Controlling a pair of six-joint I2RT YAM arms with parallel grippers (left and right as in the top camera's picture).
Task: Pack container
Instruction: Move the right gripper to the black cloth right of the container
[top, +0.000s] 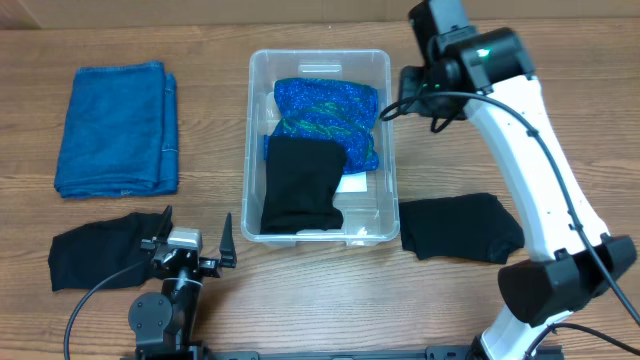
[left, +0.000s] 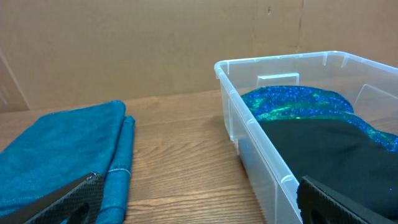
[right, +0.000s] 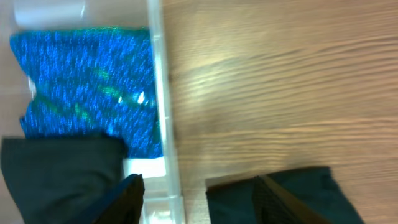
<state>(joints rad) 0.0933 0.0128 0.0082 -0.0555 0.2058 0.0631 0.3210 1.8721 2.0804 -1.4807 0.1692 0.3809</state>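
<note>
The clear container (top: 250, 150) stands mid-table, holding a sparkly blue cloth (top: 325, 105) at the back and a folded black cloth (top: 300, 185) in front. In the left wrist view its rim (left: 249, 118) runs along the right, the blue cloth (left: 292, 102) and black cloth (left: 323, 149) inside. My right gripper (top: 400, 95) hangs open and empty above the container's right rim (right: 158, 93); its fingers (right: 127, 199) straddle that wall from high up. My left gripper (top: 196, 235) rests open and empty near the front edge, left of the container.
A folded blue towel (top: 118, 130) lies at the far left. One black cloth (top: 100, 250) sits by the left gripper. Another black cloth (top: 460, 228) lies right of the container, below the right gripper (right: 199, 202). The right arm's base (top: 560, 285) stands at the front right.
</note>
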